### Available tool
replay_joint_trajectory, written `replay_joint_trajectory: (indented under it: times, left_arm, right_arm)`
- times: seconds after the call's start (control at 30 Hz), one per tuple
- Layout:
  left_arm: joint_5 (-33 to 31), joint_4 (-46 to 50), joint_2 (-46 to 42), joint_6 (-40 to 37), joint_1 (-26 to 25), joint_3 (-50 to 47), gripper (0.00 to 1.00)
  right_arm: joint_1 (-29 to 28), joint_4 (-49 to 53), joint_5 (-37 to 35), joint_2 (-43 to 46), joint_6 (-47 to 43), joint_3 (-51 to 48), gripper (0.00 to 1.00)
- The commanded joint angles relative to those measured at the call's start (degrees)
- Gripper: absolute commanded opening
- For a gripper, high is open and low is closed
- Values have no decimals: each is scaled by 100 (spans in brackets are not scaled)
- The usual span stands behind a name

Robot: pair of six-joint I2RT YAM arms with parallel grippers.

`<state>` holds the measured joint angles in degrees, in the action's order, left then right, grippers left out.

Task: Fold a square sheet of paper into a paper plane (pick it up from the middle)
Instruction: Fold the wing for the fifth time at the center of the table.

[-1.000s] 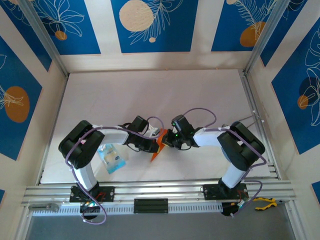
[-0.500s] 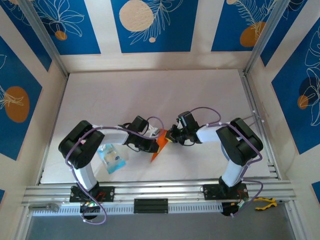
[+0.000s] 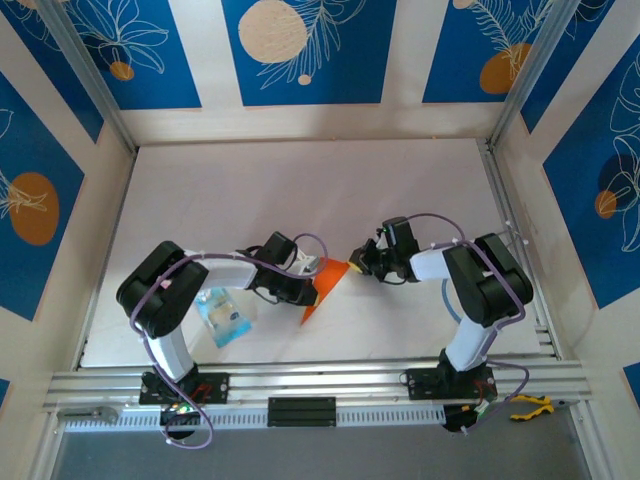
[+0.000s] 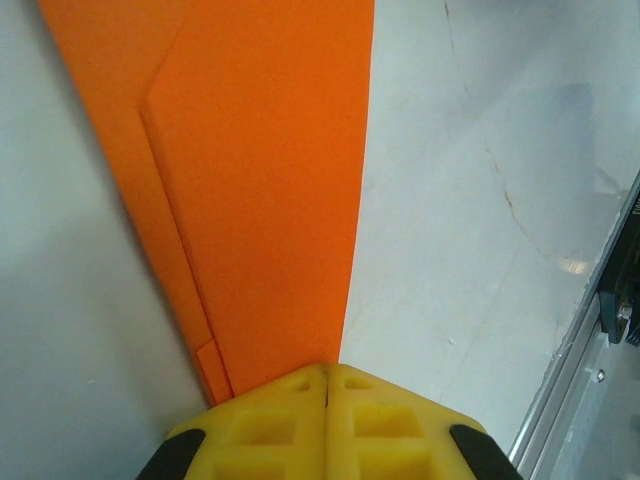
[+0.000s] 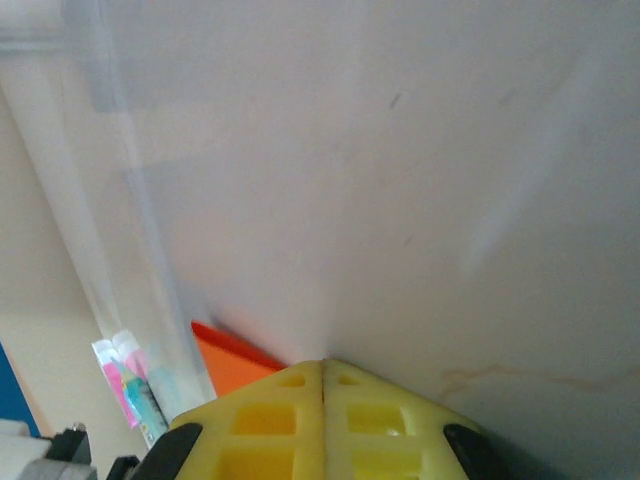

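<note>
Top external view: on the bench (image 3: 300, 190), a packet (image 3: 225, 315) lies at 8 o'clock of the paper. The left fingers (image 3: 310, 288) are closed, pinching the part-folded orange paper (image 3: 330, 278). It sits toward 6 o'clock of the bench's middle, with its point aimed at 7 o'clock. The left wrist view shows those fingers (image 4: 320, 392) shut at the paper's (image 4: 270, 180) folded edge, with layered flaps running off toward 12 o'clock. The right fingers (image 3: 357, 258) are closed on the paper's corner flap, at 2 o'clock of the paper. In the right wrist view they (image 5: 318, 385) are at the paper, with its flap running toward 10 o'clock.

The paper looks light, thin and floppy. It likely slides easily and crumples under a hard squeeze, so the stacked middle fold seems the firmest hold.

A second ago the right fingers were against the paper. They have since drawn the flap toward 3 o'clock, and it stands wider. The left arm and the packet are unchanged.
</note>
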<state>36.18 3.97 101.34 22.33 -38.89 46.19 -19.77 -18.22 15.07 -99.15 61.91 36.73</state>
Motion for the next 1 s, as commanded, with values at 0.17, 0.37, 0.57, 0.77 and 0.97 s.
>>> replay_joint_trajectory:
  times: [0.17,0.37,0.57,0.77,0.97]
  left_arm:
    - [-358,718,124,-36,31,-284,0]
    - [-370,682,68,-1,30,-297,0]
    - [-349,653,11,59,31,-300,0]
    - [-327,658,-33,70,28,-304,0]
    - [-223,886,-376,79,26,-180,0]
  right_arm:
    - [7,948,-541,1020,-259,64,5]
    - [-562,926,-640,1421,-289,-63,6]
    - [-1008,641,-405,919,-276,10,4]
    - [-1071,563,-452,353,-153,134,3]
    - [-891,598,-602,81,7,-127,2]
